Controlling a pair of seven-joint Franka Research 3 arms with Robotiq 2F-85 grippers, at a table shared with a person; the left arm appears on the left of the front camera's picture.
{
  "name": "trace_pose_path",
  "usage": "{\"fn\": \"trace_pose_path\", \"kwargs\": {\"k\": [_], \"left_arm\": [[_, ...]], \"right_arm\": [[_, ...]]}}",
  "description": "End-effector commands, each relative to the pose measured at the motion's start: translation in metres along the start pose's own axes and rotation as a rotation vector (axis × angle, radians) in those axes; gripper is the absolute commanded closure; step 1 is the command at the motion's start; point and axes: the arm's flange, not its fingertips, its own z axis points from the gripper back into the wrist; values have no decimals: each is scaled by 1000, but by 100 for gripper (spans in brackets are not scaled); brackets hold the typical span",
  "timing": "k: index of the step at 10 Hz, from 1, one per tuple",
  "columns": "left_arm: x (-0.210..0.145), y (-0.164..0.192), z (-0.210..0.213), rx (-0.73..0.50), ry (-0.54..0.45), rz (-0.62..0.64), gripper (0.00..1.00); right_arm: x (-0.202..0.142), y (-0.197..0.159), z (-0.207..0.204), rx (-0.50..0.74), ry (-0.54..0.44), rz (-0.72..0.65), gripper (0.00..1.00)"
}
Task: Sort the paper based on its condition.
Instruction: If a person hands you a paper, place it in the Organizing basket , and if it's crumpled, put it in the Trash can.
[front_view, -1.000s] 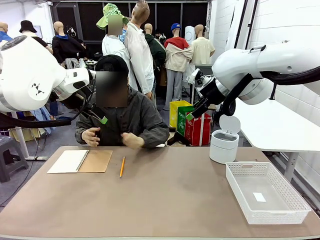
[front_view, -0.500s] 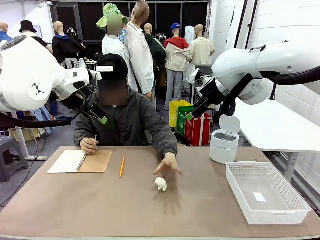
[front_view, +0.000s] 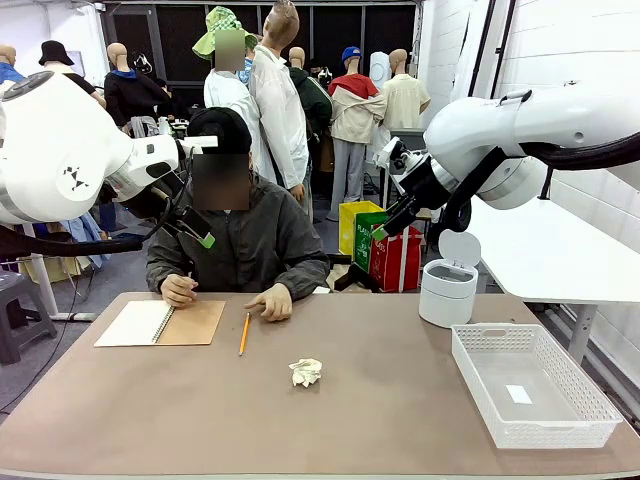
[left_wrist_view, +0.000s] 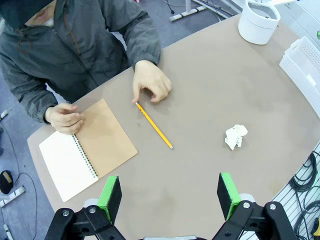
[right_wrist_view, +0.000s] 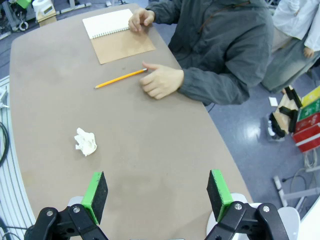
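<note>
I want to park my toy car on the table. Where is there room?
The widest bare patch is the strip on the robot's side of the notebook and the crumpled paper. Another lies between that paper and the basket. It is crowded at the far left: notebook, pencil, the person's hands.

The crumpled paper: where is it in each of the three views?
Front view: paper just below centre, right of the pencil.
Left wrist view: paper right of centre, right of the pencil.
Right wrist view: paper left of centre, below the pencil.
Shared landmark: the pencil.
</note>
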Motion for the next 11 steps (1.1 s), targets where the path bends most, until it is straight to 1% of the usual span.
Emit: {"fn": "trace_pose_path", "kwargs": {"k": [1, 8, 11], "left_arm": [[1, 1, 1, 0, -3, 2, 0], [1, 1, 1, 0, -3, 2, 0], [1, 1, 1, 0, -3, 2, 0]], "right_arm": [[1, 0, 1, -1, 0, -8, 0], [0, 0, 0, 0, 0, 0, 0], [16, 17, -24, 49, 90, 73, 0]]}}
